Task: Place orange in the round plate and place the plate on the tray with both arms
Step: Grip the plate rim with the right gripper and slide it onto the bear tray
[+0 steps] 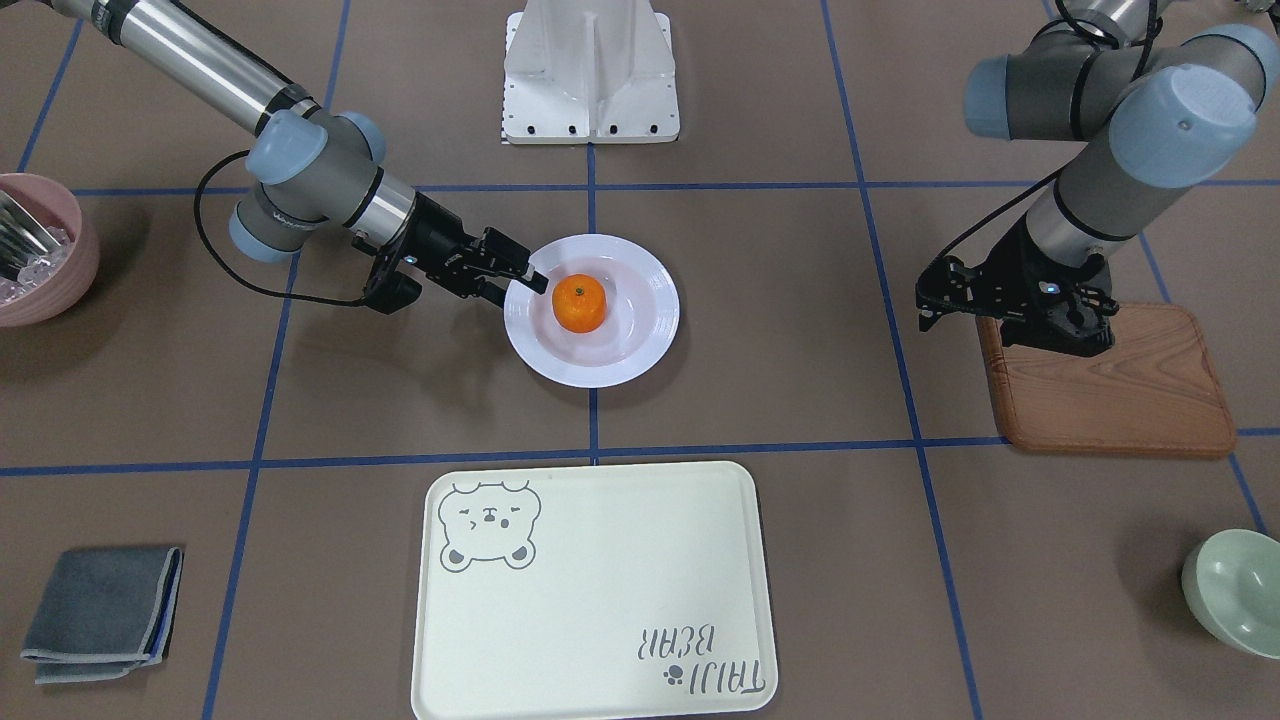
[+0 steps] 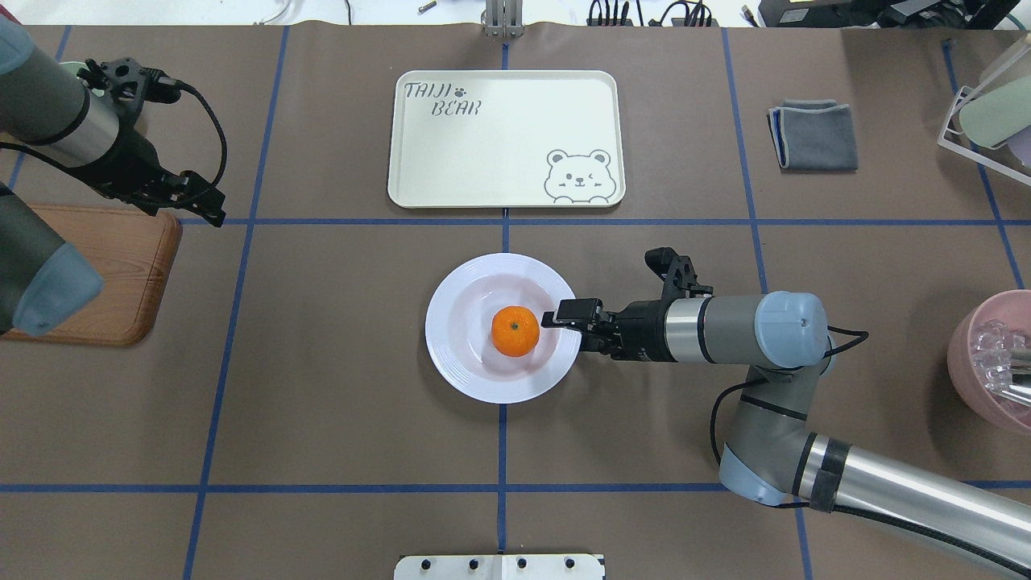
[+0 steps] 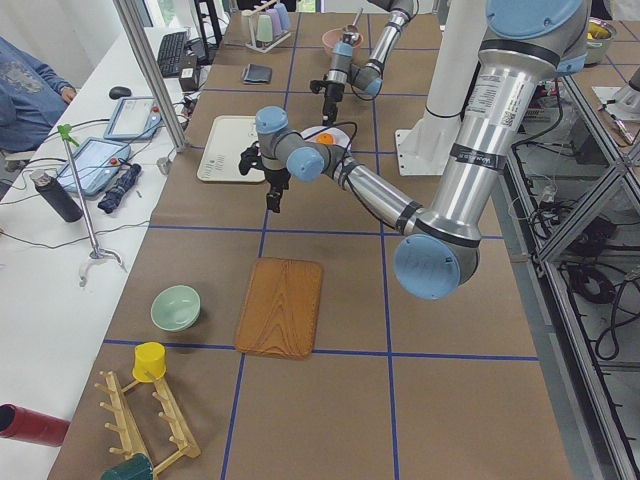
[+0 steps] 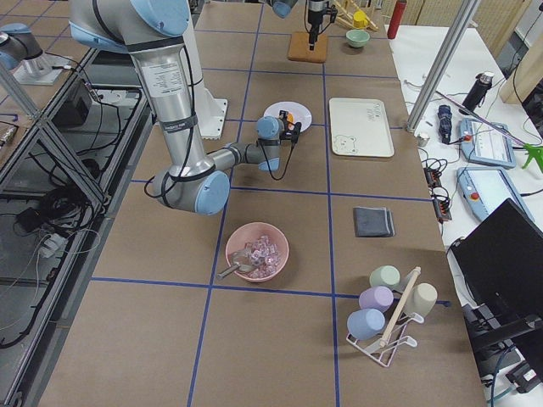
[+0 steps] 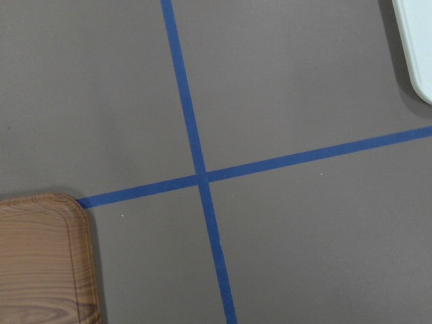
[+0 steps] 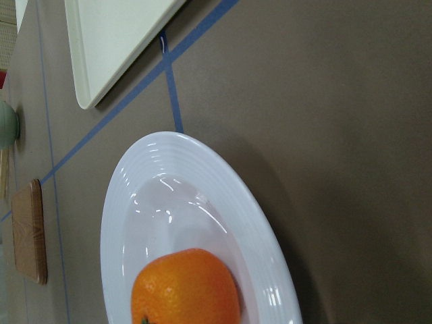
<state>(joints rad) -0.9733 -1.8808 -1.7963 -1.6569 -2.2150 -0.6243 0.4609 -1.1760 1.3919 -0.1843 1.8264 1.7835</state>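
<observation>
The orange (image 1: 580,303) (image 2: 515,331) lies in the middle of the round plate (image 1: 640,350) (image 2: 451,354), which sits flat on the table near its centre. My right gripper (image 1: 525,288) (image 2: 556,316) is at the plate's rim on the robot's right side, turned on edge and open, with one finger over the rim. The right wrist view shows the orange (image 6: 185,287) in the plate (image 6: 169,155) but no fingers. The tray (image 1: 600,600) (image 2: 499,137) lies bare beyond the plate. My left gripper (image 1: 925,305) (image 2: 219,208) hangs open and holds nothing beside the wooden board.
A brown wooden board (image 1: 1120,400) (image 2: 105,274) lies under the left arm. A pink bowl (image 1: 40,260) stands at the robot's right edge, a pale green bowl (image 1: 1235,590) at its far left corner. A folded grey cloth (image 1: 100,610) lies beside the tray.
</observation>
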